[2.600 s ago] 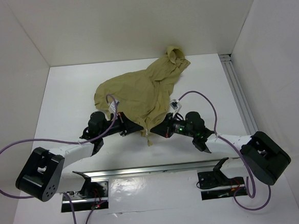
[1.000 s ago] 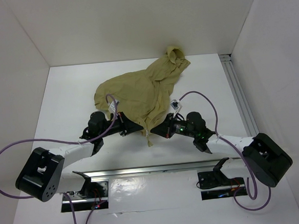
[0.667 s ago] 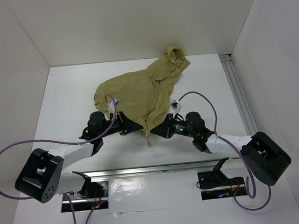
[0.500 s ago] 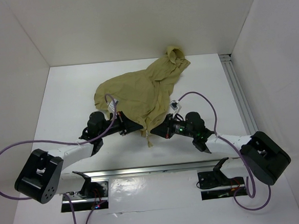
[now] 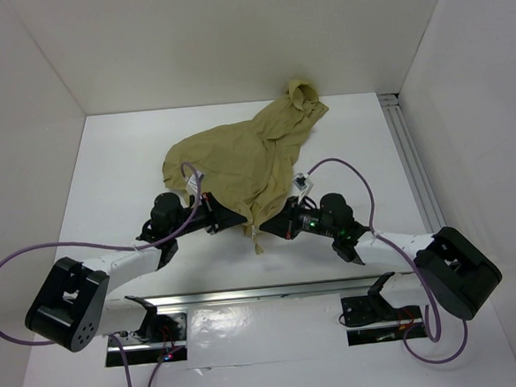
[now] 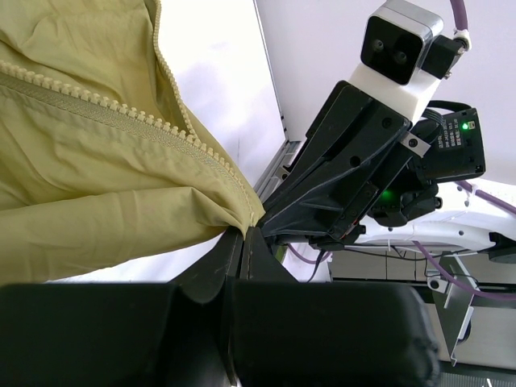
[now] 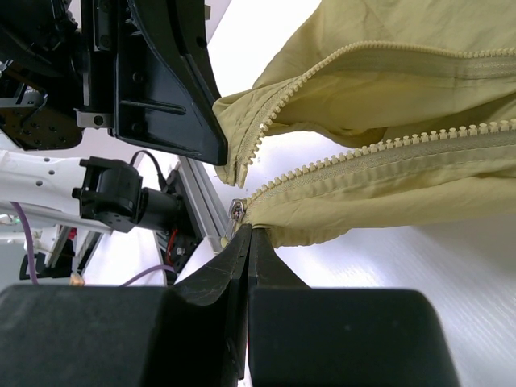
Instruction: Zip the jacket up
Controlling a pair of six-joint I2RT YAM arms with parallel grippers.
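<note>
The jacket (image 5: 238, 155) lies crumpled on the white table (image 5: 114, 168). Its bulk spreads away beyond both grippers' fingertips, and its hood (image 5: 302, 95) sits at the far end, well apart from either. The left gripper (image 6: 243, 234) has its fingers pressed together on the lower corner of one front panel, where that panel's row of zipper teeth (image 6: 121, 109) ends right at the fingertips. The right gripper (image 7: 248, 231) is likewise pinched flat on the bottom edge of the other panel, with the metal zipper slider (image 7: 237, 210) just above and beside its tips. The two grippers face each other, tips near but apart. Between them the two halves of the zipper lie unjoined, opening wider with distance from the fingers. A short tab of fabric pokes out toward the arm bases between the tips.
</note>
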